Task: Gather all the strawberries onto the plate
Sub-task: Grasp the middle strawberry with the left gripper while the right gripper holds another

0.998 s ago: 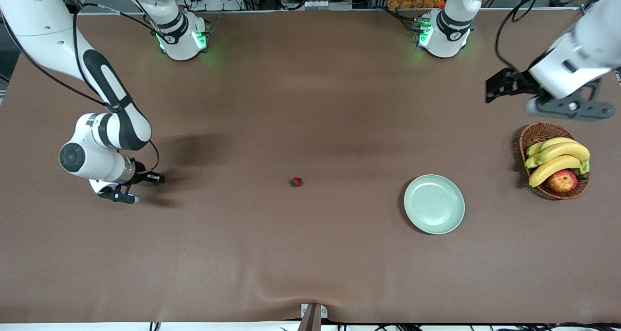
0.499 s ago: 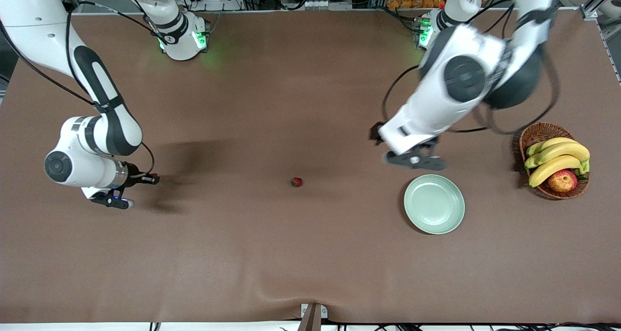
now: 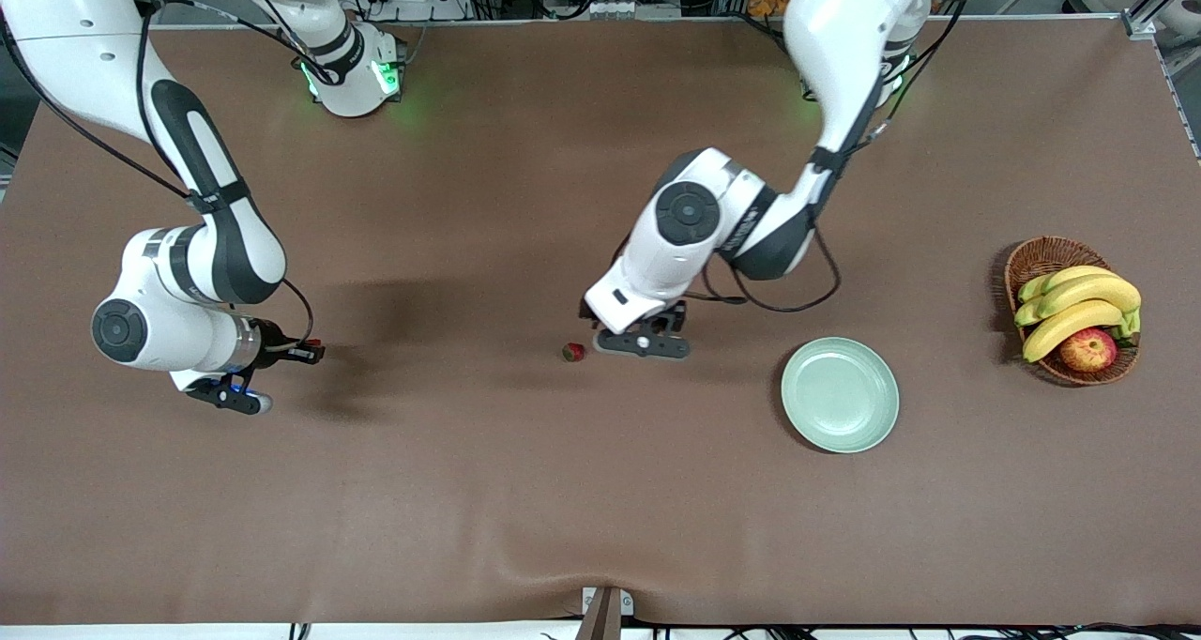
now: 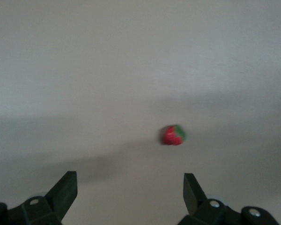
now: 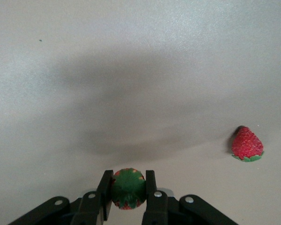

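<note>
One strawberry [image 3: 573, 351] lies mid-table; it shows in the left wrist view [image 4: 173, 135] just ahead of the fingers. My left gripper [image 3: 643, 343] [image 4: 130, 187] is open and empty, well above the table beside this berry on the plate's side. My right gripper [image 3: 228, 396] [image 5: 127, 180] is shut on a second strawberry [image 5: 127, 188], green top showing, over the table at the right arm's end. A third strawberry [image 5: 247, 144] lies on the table near it, hidden in the front view. The mint-green plate [image 3: 840, 394] is empty, toward the left arm's end.
A brown wicker basket [image 3: 1037, 260] with bananas [image 3: 1079, 302] and a red-yellow apple [image 3: 1088, 349] stands at the left arm's end of the table, past the plate. The brown table cover [image 3: 600, 490] has a small bulge at its near edge.
My left arm has swung from above the basket, past the plate, toward the mid-table strawberry. My right arm has shifted slightly with its berry still held.
</note>
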Available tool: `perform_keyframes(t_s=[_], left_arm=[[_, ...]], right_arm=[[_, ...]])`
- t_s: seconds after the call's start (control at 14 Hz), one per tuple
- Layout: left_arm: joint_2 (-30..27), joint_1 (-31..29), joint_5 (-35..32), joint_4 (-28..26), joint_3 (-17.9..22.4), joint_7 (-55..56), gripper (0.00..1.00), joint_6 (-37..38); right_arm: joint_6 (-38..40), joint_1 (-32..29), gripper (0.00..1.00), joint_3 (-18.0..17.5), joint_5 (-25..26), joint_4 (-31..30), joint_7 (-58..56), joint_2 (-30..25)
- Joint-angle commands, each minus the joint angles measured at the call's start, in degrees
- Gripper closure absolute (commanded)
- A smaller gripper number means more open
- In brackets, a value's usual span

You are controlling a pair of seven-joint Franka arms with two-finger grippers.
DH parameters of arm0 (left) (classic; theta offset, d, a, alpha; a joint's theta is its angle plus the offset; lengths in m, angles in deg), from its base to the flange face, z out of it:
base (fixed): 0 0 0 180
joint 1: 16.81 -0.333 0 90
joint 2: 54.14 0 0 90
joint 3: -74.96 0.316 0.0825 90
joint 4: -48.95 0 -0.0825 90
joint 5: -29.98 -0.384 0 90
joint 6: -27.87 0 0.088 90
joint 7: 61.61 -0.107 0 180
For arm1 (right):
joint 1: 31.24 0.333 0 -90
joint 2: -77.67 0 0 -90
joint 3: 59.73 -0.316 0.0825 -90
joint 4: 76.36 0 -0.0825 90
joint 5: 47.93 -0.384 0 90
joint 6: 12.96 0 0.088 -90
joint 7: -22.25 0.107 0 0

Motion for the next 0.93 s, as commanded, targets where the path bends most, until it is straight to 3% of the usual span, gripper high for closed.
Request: perform_keyframes(t_s=[0.0,0.43,0.86], left_arm=[[4.73,2.97,0.26,2.97,1.49,1.73,0.00,-5.24],[13.52,12.19,0.35,8.60,10.88,1.82,0.00,-12.81],[16.61,14.67,0.17,8.51,12.21,3.84,0.00,-19.58]], right_arm=[[1.98,0.21,1.00,0.25,-1.98,1.05,0.75,-0.82],[4.00,4.59,1.00,0.25,-6.55,4.12,11.10,-0.47],[3.39,7.32,1.00,0.17,-6.82,4.39,18.06,-0.12]])
